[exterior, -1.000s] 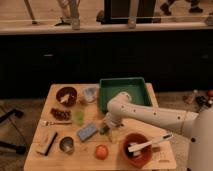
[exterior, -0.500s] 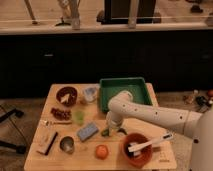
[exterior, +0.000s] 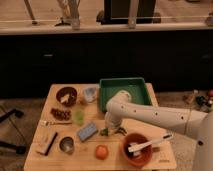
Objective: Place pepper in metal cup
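The pepper (exterior: 106, 132) is a small dark green thing held in my gripper just above the wooden table (exterior: 80, 157), right of the blue sponge. My gripper (exterior: 111, 128) hangs at the end of the white arm, low over the table and closed on the pepper, hiding part of it. The metal cup (exterior: 66, 145) is a small shiny grey cylinder with a dark inside. It stands near the table's front left, well left of the gripper, and nothing shows inside it.
A blue sponge (exterior: 88, 131), a round orange fruit (exterior: 102, 152), a terracotta bowl (exterior: 138, 149) with a white utensil, a green tray (exterior: 123, 93), a pale green cup (exterior: 79, 116), a brown bowl (exterior: 66, 96) and flat items (exterior: 49, 142) at the left edge share the table.
The gripper has closed on the pepper and lifted it slightly. Nothing else on the table has moved.
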`<state>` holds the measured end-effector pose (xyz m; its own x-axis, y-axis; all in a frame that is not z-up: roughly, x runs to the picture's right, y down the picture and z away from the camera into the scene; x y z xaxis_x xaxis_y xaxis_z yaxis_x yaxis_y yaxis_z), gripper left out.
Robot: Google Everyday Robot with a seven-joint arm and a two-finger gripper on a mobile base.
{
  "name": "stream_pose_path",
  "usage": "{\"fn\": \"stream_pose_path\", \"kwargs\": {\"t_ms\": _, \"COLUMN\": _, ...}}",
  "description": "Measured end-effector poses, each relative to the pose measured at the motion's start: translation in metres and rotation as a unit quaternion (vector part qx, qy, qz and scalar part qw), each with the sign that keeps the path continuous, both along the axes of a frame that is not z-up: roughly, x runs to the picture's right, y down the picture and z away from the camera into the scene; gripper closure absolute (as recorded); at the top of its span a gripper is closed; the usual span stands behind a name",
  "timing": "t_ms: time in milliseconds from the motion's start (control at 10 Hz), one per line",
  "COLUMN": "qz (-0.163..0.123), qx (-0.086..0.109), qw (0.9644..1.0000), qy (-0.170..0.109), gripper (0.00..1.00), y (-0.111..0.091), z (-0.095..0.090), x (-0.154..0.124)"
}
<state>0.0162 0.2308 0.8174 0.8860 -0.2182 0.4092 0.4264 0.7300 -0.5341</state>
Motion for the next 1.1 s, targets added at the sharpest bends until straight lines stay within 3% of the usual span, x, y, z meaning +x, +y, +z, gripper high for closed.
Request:
{"fn": "stream_pose_path", "kwargs": {"t_ms": 200, "qz": -0.011, "qx": 0.030, "qw": 0.9995, "qy": -0.009, "gripper": 1.00, "y": -0.015, "z": -0.024, "x": -0.017}}
{"fn": "stream_pose_path", "kwargs": {"t_ms": 500, "qz": -0.017, "qx": 0.053, "qw": 0.9981, "qy": -0.028, "gripper": 1.00, "y": -0.021, "z": -0.041, "x": -0.035}}
{"fn": "stream_pose_path", "kwargs": {"t_ms": 1100, "qz": -0.016, "qx": 0.065, "qw": 0.9914, "qy": -0.112, "gripper": 1.00, "y": -0.032, "z": -0.081, "x": -0.083}}
